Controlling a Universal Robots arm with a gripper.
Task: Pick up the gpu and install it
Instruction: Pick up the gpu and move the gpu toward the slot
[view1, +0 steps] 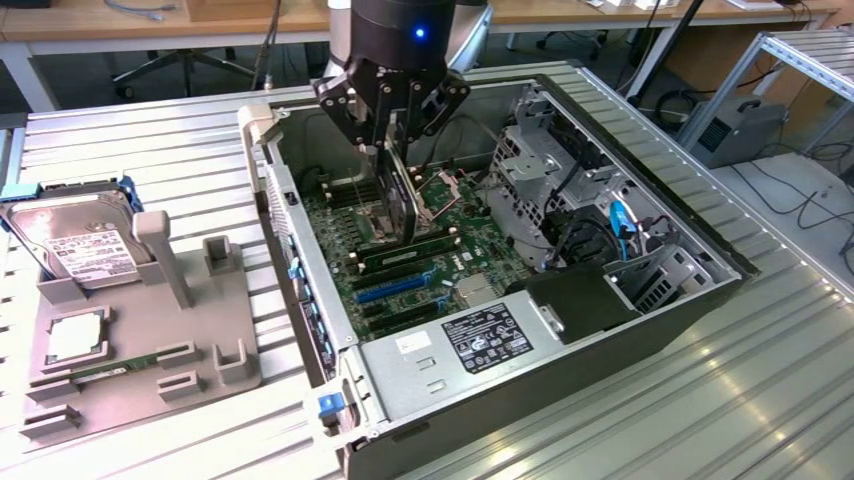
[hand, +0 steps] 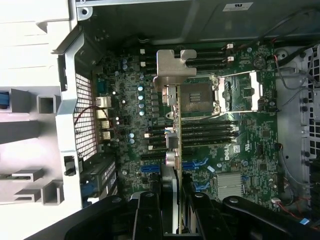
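Black, one gpu (view1: 396, 195) hangs clamped by the fingers (hand: 150, 215) of one gripper (view1: 390, 138). Its long axis lies near level above one open computer case (view1: 287, 215).

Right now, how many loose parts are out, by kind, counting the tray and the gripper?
Hard drive: 1, on tray
CPU: 1, on tray
Memory stick: 1, on tray
gpu: 1, in gripper
Total: 4

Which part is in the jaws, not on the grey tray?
The gpu, held on edge over the motherboard; hard drive and memory stick sit on the tray.
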